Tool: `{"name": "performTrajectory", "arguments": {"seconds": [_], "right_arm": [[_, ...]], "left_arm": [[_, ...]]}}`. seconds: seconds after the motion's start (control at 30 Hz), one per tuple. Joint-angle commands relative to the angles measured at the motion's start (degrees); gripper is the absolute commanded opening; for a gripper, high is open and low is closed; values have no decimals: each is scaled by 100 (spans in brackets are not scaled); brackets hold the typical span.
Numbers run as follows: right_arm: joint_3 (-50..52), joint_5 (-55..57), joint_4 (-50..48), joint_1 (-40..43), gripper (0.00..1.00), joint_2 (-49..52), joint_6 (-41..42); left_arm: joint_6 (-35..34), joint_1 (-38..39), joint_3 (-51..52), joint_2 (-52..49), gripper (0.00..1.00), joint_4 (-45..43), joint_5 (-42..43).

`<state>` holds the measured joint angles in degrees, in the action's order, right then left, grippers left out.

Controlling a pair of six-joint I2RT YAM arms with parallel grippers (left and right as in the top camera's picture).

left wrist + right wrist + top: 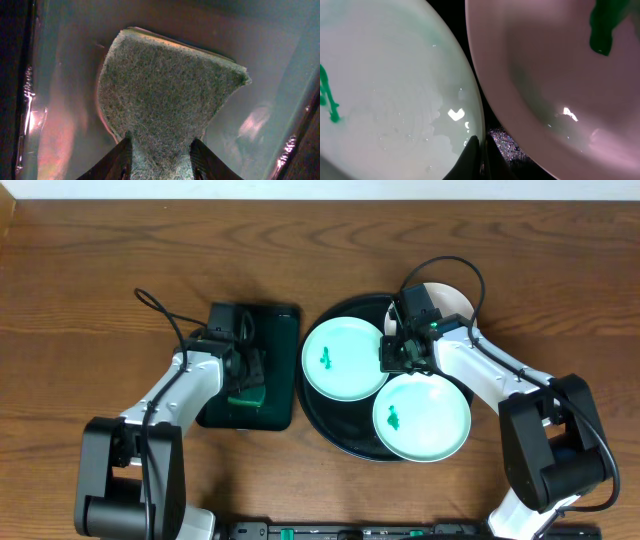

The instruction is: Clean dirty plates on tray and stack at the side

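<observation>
While my left tool (161,152) clenches a scrub pad (165,85) in the green tray (283,330), the black tray (335,435) lies to its right. On it sit the nearer mint plate (422,417) and the farther mint plate (345,358), both smeared. The white plate (455,298) is behind them. My right tool (481,150) sits between the rims of the farther mint plate and the white plate, fingers nearly together. I cannot tell whether it grips.

The right gripper's (480,146) two dark fingers, drawn nearly together, sit at the rim of a pale plate (395,100) on its left, green smear (327,97) at that plate's far left. To its right lies a second plate (545,75), smeared green (605,25) well ahead. Glossy black tray (505,145) shows between them.
</observation>
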<state>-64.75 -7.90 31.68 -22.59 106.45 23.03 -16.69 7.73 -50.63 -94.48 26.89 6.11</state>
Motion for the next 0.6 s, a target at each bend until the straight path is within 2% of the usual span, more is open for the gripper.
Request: {"name": "performTrajectory", "arguments": {"seconds": [0.0,0.03,0.1,0.17,0.37,0.57], "right_arm": [[37,57,-2,-72,3,39,7],[37,57,-4,-72,3,39,7],[37,57,-2,-72,3,39,7],[37,57,-2,-72,3,39,7],[37,57,-2,-72,3,39,9],[37,57,0,-72,1,39,7]], "left_arm": [[-9,13,323,11,39,-48,59],[-9,13,358,11,39,-94,66],[-9,13,365,11,20,-96,101],[-7,13,363,13,9,-111,101],[83,13,175,122,7,-2,94],[83,13,122,922,7,44,83]]}}
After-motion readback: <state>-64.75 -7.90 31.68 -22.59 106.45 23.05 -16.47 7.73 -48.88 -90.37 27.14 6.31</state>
